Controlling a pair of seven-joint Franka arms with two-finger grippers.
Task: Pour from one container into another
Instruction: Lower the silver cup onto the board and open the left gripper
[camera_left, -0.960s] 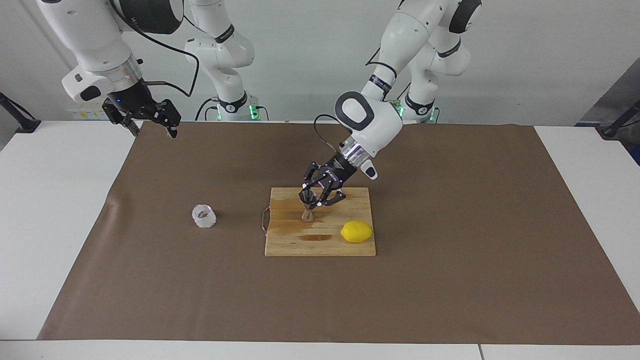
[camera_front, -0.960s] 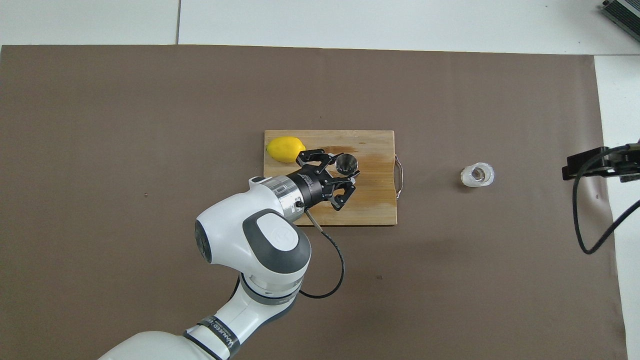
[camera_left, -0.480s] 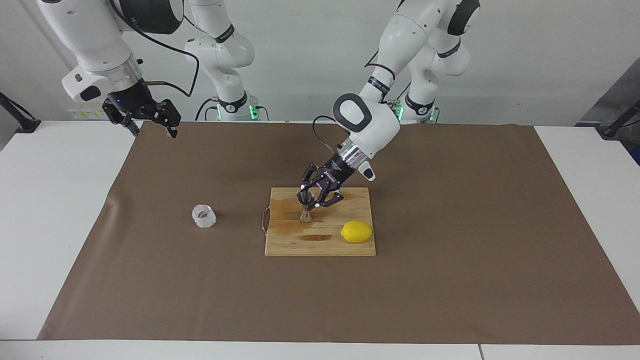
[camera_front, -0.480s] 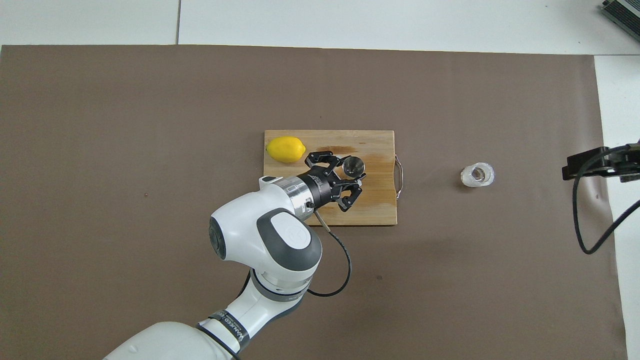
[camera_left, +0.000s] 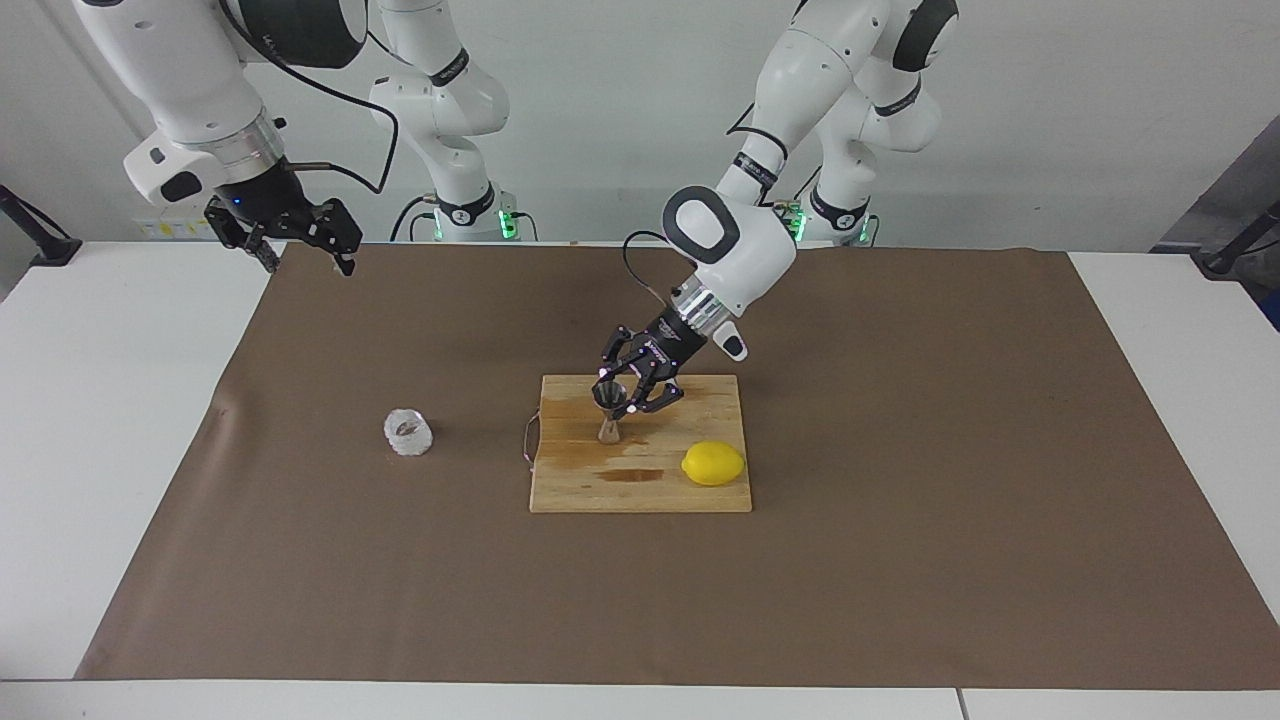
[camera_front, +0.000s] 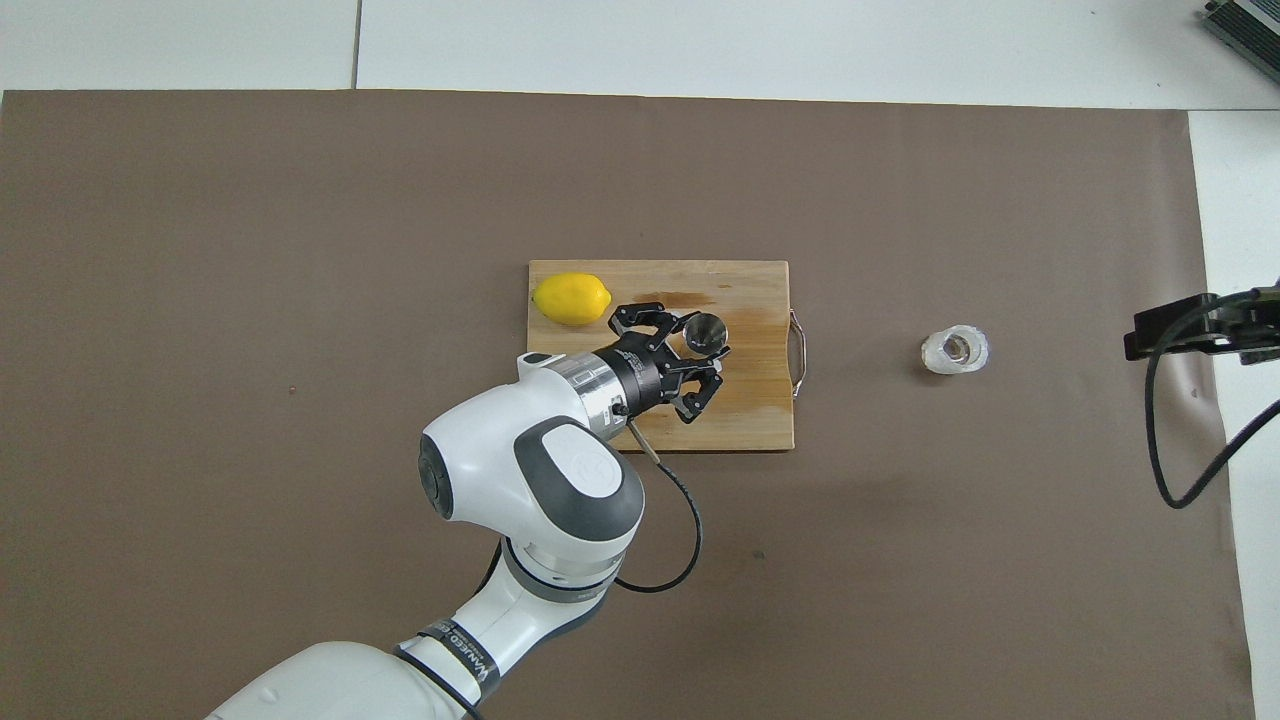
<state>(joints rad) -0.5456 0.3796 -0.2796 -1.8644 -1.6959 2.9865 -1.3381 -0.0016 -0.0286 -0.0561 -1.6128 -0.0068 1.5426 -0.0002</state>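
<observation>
two steps remain at least: letting go and drawing back. left gripper (camera_left: 618, 398) is clamped on the steel jigger (camera_left: 611, 412), which stands upright on the cutting board (camera_left: 640, 490), lemon (camera_left: 713, 463) just beside. glass cup (camera_left: 408, 432) sits well apart, toward the right arm's end; right gripper (camera_left: 300, 238) waits wide open, empty.

A white counter (camera_left: 120, 420) carries a brown mat (camera_left: 900, 480) over most of its top. Directly on the mat lie a wooden cutting board (camera_left: 640, 490) near the centre and a bumpy glass cup (camera_left: 408, 432), which in the facing view stands at the board's nine o'clock, apart from it.
</observation>
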